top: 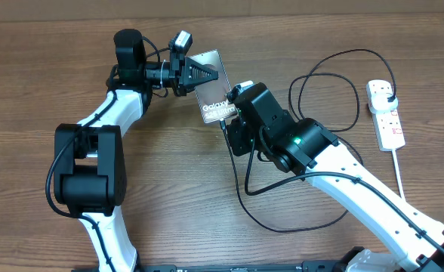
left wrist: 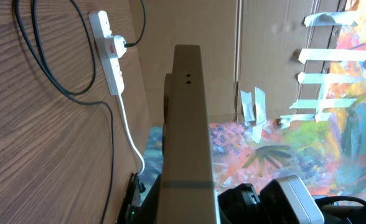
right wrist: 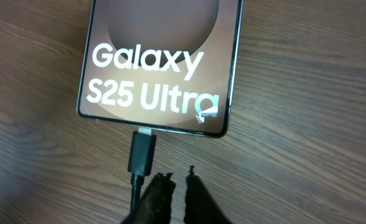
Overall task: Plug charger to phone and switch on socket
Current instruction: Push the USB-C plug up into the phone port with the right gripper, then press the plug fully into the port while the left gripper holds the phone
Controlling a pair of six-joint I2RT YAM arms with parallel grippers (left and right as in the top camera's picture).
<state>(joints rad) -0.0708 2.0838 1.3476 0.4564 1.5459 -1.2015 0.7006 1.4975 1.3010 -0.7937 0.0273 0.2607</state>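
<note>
The phone (top: 216, 106) is held up above the wooden table, its "Galaxy" lettering toward the right arm. My left gripper (top: 204, 74) is shut on its far end. The left wrist view shows the phone's thin edge (left wrist: 186, 112) between the fingers. The charger's small plug tip (right wrist: 142, 146) sits in the phone's (right wrist: 158, 62) bottom port. My right gripper (right wrist: 177, 177) is just below that edge, slightly open and empty, with the cable (right wrist: 135, 193) beside its left finger. The black cable (top: 282, 221) loops to a white plug (top: 389, 95) in the socket (top: 388, 125).
The socket's white cord (top: 400, 172) runs toward the front right edge. The socket (left wrist: 111, 59) and its red switch mark (left wrist: 109, 45) also show in the left wrist view, with cardboard and a colourful painted sheet (left wrist: 307, 143) behind. Cable loops lie between the right arm and the socket.
</note>
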